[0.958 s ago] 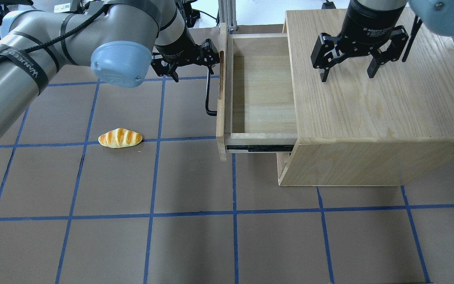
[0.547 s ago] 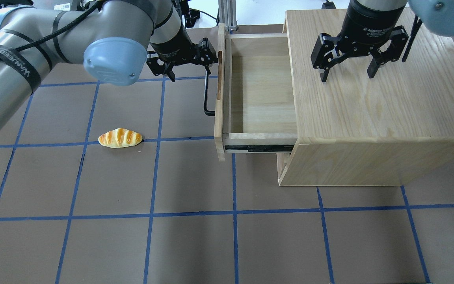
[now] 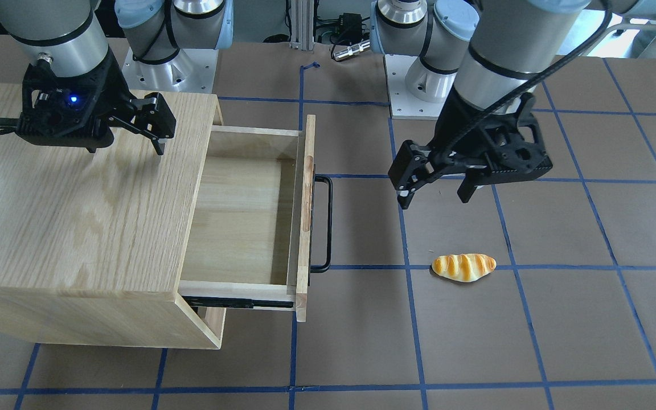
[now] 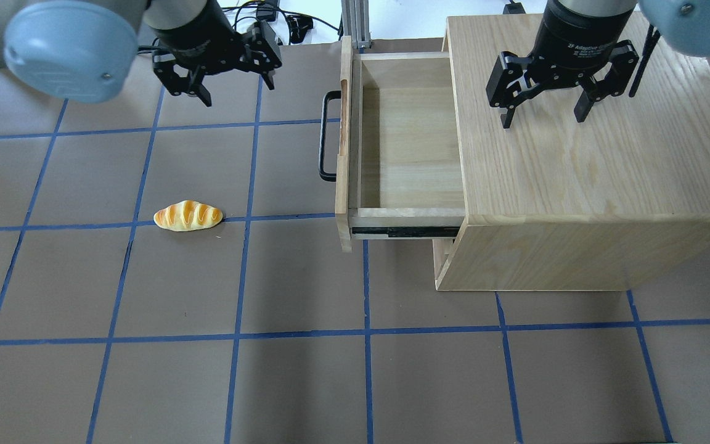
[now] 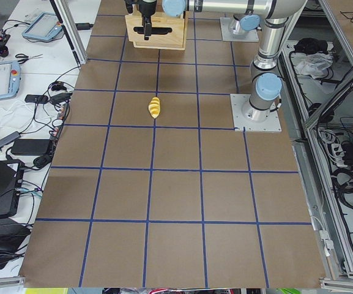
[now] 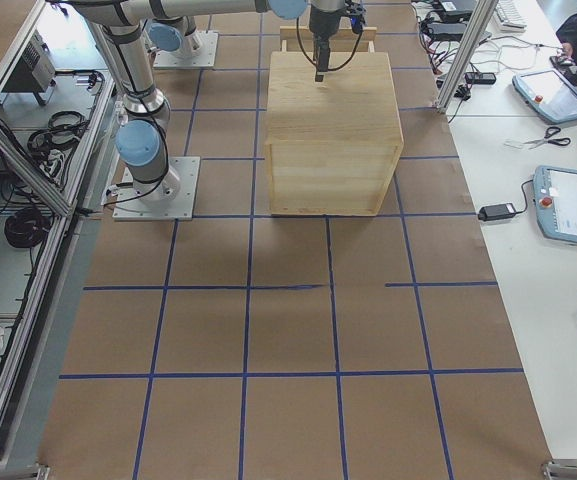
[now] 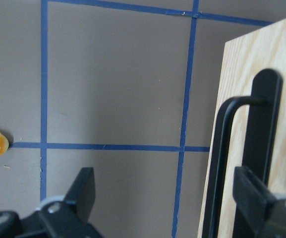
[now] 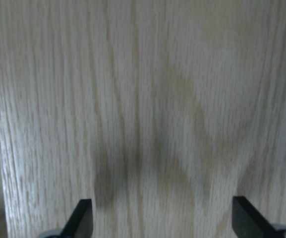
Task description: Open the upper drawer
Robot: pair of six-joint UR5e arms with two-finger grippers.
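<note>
Light-wood upper drawer (image 4: 413, 148): pulled well out of the oak-grain cabinet (image 4: 577, 185) towards the robot's left. Its box shows empty, and the slide rail (image 4: 404, 232) is exposed along the side. I judge the task essentially done.
Bar handle (image 4: 322, 135): black, on the front panel, free, with nothing gripping it.
Risk 1: a further pull could run the drawer to the end of its slide and drag or tip the cabinet. Cause: nothing is clearly bracing the cabinet.
Risk 2: a careless arm move near the front panel could nudge the drawer back in. Cause: it rides loose on the rail.
Risk 3: the bread roll (image 4: 188, 216) lies on the desk (image 4: 269, 382) on the left arm's side. A low sweep there could knock it.
Left pincer (image 4: 238, 92): jaws spread wide and holding nothing. It hangs above the desk, well apart from the handle. The wrist view shows the handle off to one side, outside the gap.
Right pincer (image 4: 543, 120): jaws spread wide and empty, pointing down over the cabinet top. I cannot tell whether the tips touch the wood or sit just above it.
</note>
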